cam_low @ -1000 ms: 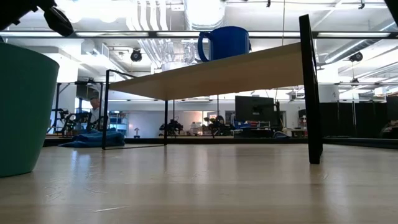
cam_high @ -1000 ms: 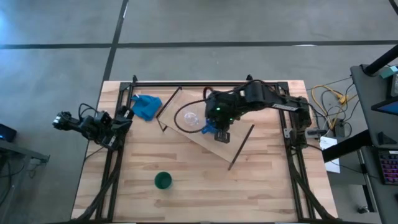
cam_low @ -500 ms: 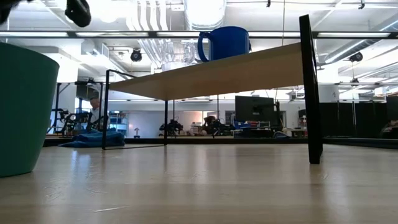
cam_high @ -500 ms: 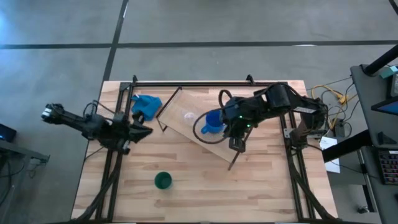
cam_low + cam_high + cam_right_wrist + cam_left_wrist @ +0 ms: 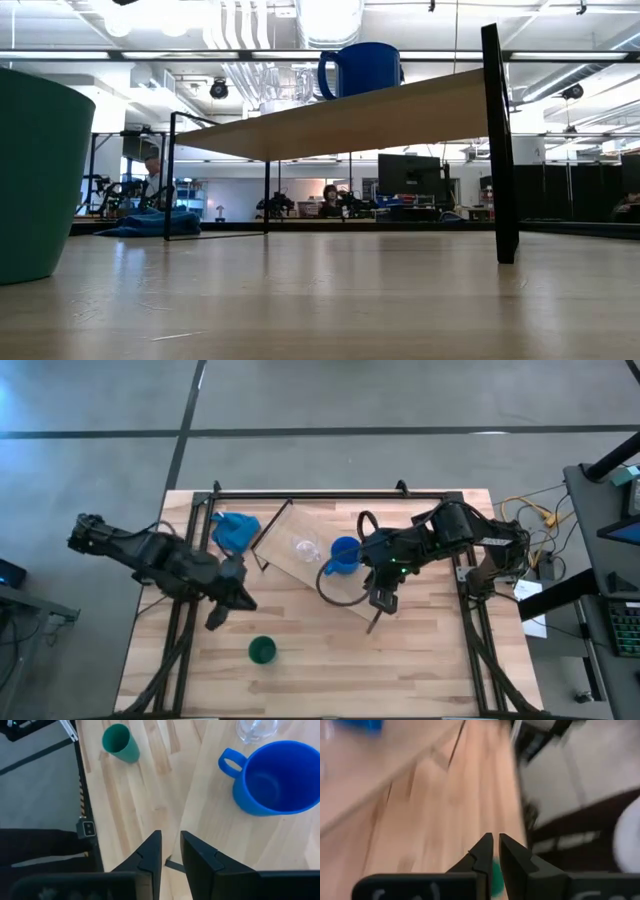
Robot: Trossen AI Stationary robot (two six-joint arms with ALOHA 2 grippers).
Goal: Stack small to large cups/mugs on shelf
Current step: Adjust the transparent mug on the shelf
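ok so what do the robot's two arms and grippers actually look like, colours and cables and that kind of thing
Both arms are dark, nearly black, jointed segments. The right arm carries a black cable loop near its wrist and small green lights glowing on the wrist. The right gripper and left gripper each have two black, angular fingers tapering to narrow tips. The left gripper's base shows faint pale markings, too blurred to read.

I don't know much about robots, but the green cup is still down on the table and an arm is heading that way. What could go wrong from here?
The left gripper, its fingers nearly shut, nears the green cup; unless it opens, it might tip the cup rather than grasp it.

The blue mug and clear glass cup stand close together on the shelf, so placing the green cup beside them could bump the glass.

The right gripper hovers near the shelf's end, possibly in the way.
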